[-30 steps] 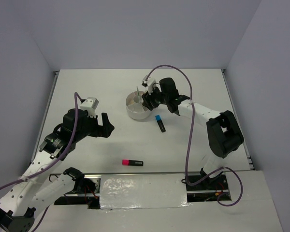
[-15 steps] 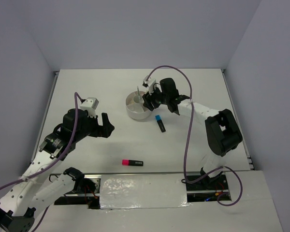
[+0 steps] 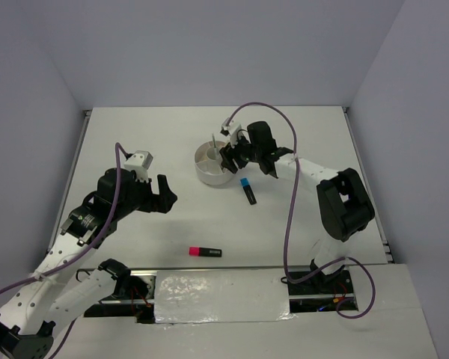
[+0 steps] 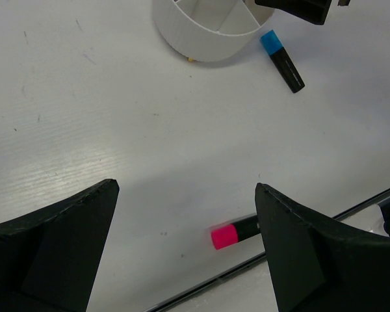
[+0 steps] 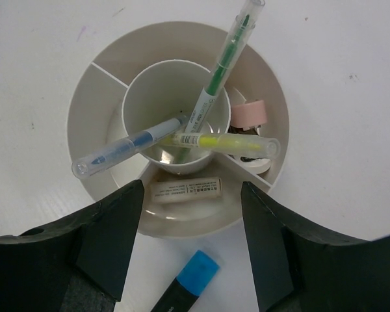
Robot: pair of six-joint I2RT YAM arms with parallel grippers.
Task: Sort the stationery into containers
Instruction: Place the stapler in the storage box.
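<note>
The round white cup (image 3: 207, 173) stands mid-table; in the right wrist view its rim (image 5: 84, 110) rings a centre well holding a green pen (image 5: 221, 62), a blue pen (image 5: 127, 149) and a yellow stick (image 5: 224, 142). A white eraser (image 5: 185, 190) and a pink piece (image 5: 250, 114) lie in outer compartments. My right gripper (image 3: 229, 158) hovers open and empty over the cup's near edge. The blue-and-black highlighter (image 3: 247, 190) lies beside the cup, its cap (image 5: 197, 271) below my jaws. The pink-and-black highlighter (image 3: 205, 252) lies near the front edge. My left gripper (image 3: 165, 196) is open and empty, above it (image 4: 233, 233).
The table's front edge with a dark metal rail (image 4: 260, 260) runs just beyond the pink-and-black highlighter. White walls close the table on the left, back and right. The cup also shows at the top of the left wrist view (image 4: 205, 39).
My right gripper has shifted very slightly over the cup. The left arm and the highlighters have not moved.
</note>
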